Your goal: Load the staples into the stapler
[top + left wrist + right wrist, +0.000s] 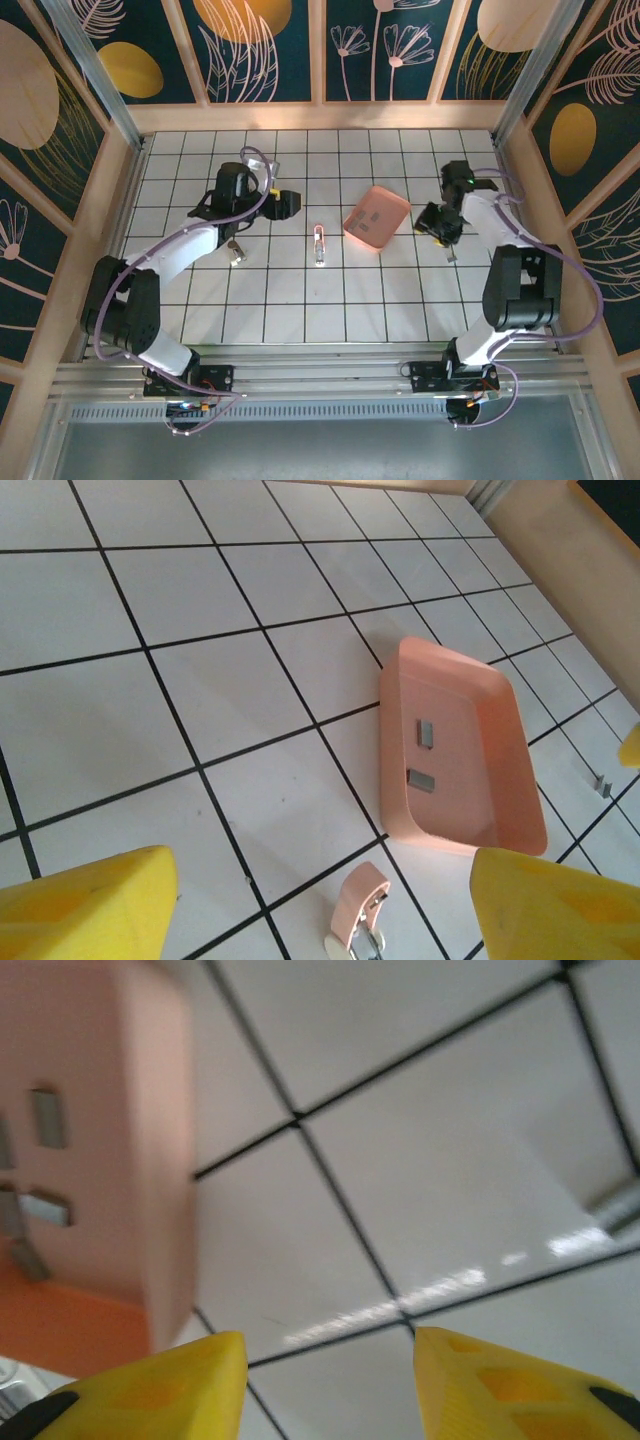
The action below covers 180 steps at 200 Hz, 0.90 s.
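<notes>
My left fingers (288, 204) sit left of centre in the top view. In the left wrist view they show as two yellow tips in the bottom corners, spread wide and holding nothing.

My right fingers (438, 226) hang at the right of the top view, just beside the tray's right edge. In the right wrist view they are also parted and hold nothing.

The stapler (319, 245) lies on the surface at the middle of the top view, lower left of the tray (377, 217) and not touching it. In the left wrist view the stapler (358, 910) is at the bottom edge, partly cut off, pink with a silver end, near the tray's lower corner.

The staples (427, 734) are inside the tray, except for one grey piece outside it near my right fingers. In the left wrist view two small grey strips lie flat on its floor, close to its left wall and slightly apart from each other. In the right wrist view they are blurred grey pieces (48, 1118) at the left edge of the frame, and I cannot count them there.
</notes>
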### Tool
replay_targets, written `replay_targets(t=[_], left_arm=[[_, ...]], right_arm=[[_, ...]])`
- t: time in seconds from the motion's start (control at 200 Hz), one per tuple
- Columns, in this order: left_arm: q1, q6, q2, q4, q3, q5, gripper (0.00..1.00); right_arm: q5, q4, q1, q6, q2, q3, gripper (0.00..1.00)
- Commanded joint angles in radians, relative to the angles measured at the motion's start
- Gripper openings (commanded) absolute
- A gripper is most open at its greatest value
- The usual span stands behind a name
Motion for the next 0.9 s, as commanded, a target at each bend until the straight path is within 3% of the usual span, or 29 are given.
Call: replay_targets(t=[0.0, 0.225, 0.32, 0.531, 0.896], left_arm=[[-0.006, 0.018, 0.034, -0.021, 0.049, 0.000, 0.77], [-0.006, 0.007, 0.105, -0.044, 0.106, -0.017, 0.77], [-0.006, 0.007, 0.129, -0.050, 0.128, -0.025, 0.78], [-0.005, 0.043, 0.194, -0.086, 0.189, -0.021, 0.78], [-0.006, 0.083, 0.302, -0.147, 0.303, 0.010, 0.76]], right_arm=[[0.005, 0.028, 0.070, 0.061, 0.056, 0.100, 0.47], [0.038, 0.031, 0.185, 0.178, 0.196, 0.284, 0.44], [0.050, 0.008, 0.191, 0.205, 0.243, 0.320, 0.44], [0.044, -0.004, 0.107, 0.225, 0.174, 0.217, 0.44], [0.015, 0.009, -0.163, 0.225, -0.066, -0.142, 0.41]])
